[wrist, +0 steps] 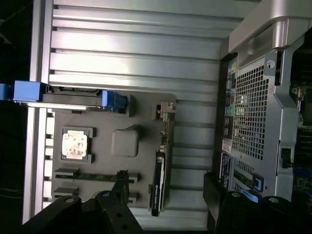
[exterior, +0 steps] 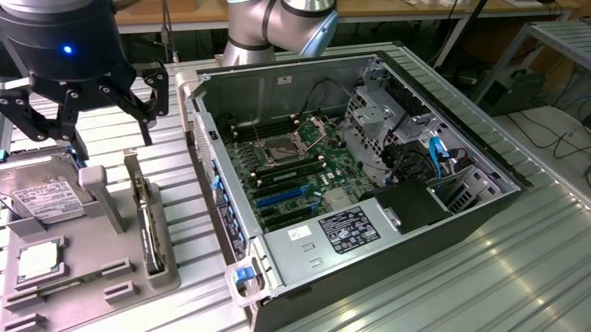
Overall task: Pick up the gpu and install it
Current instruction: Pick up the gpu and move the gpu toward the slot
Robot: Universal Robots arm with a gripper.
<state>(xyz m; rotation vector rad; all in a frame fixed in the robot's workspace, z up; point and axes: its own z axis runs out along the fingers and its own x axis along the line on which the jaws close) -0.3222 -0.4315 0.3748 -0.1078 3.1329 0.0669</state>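
the end effector [exterior: 88, 142], spread wide and empty, should square up over the gpu [exterior: 145, 221] (standing on edge in its tray [exterior: 88, 266]).

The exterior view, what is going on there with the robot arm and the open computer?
The gripper hangs open and empty above the grey tray. The gpu stands on edge in a slot of that tray, not yet picked up. The open computer case lies beside the tray, on the exterior view's right.
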